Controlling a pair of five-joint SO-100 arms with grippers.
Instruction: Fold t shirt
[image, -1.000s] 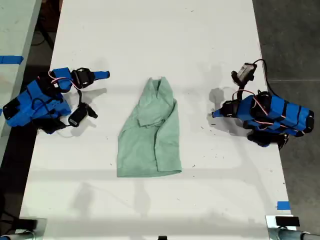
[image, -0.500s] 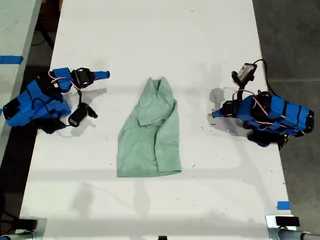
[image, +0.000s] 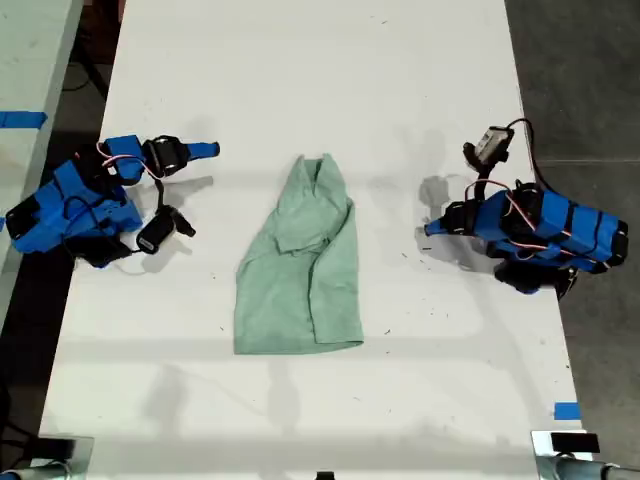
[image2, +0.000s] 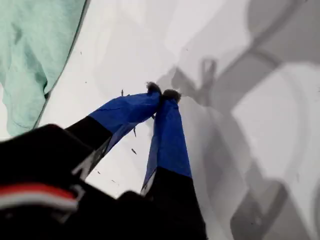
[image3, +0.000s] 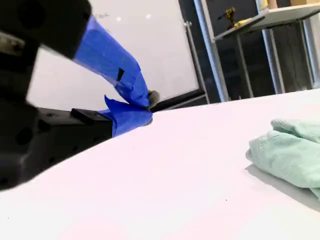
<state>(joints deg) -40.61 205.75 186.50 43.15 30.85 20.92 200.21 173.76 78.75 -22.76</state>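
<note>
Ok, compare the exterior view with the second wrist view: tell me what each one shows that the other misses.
Only the exterior view shows the whole t shirt lying between both blue arms, narrow end away from the camera, plus the blue tape near the table's edge at that view's lower right.

Only the second wrist view shows my second gripper up close, jaws shut on nothing, and a whiteboard and metal shelf beyond the table.

Both show the white table and part of the t shirt, untouched by either gripper.
</note>
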